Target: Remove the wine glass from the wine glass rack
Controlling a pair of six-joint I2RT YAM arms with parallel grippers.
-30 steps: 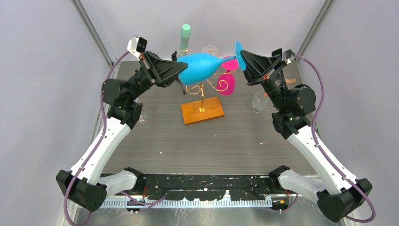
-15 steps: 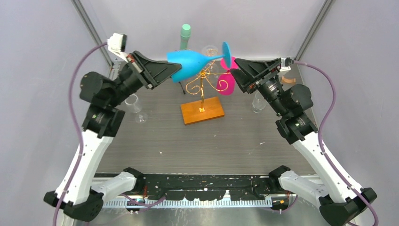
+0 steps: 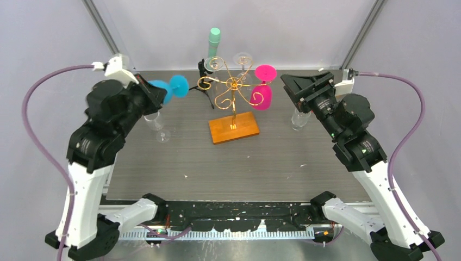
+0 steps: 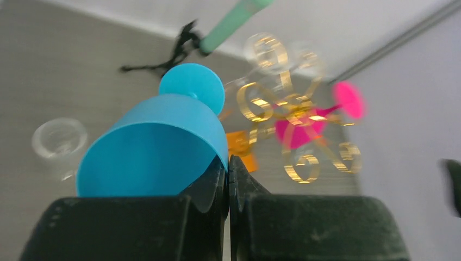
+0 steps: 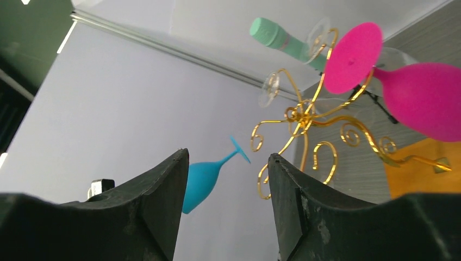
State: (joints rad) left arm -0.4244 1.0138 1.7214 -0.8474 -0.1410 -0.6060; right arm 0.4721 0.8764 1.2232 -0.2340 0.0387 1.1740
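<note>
My left gripper (image 3: pixel 155 93) is shut on the rim of a blue wine glass (image 3: pixel 163 89), which it holds in the air to the left of the wine glass rack (image 3: pixel 234 87). The glass lies sideways, foot (image 3: pixel 178 84) towards the rack and apart from it. In the left wrist view the blue bowl (image 4: pixel 157 147) is pinched by the left gripper (image 4: pixel 229 163), the gold rack (image 4: pixel 282 109) blurred behind. My right gripper (image 3: pixel 291 92) stands open and empty to the right of the rack; its wrist view shows the right gripper (image 5: pixel 228 157) with the blue glass (image 5: pixel 202 182) far off.
A pink glass (image 3: pixel 262 97) hangs on the rack above the wooden base (image 3: pixel 234 126). Clear glasses hang at the rack's back (image 3: pixel 243 57). Clear glasses also stand on the table at left (image 3: pixel 154 120) and right (image 3: pixel 299 117). A green cylinder (image 3: pixel 213 41) stands on a black tripod behind.
My left arm has carried the blue glass leftward, clear of the rack. My right gripper opened, let go of the glass's foot and drew back to the right.
</note>
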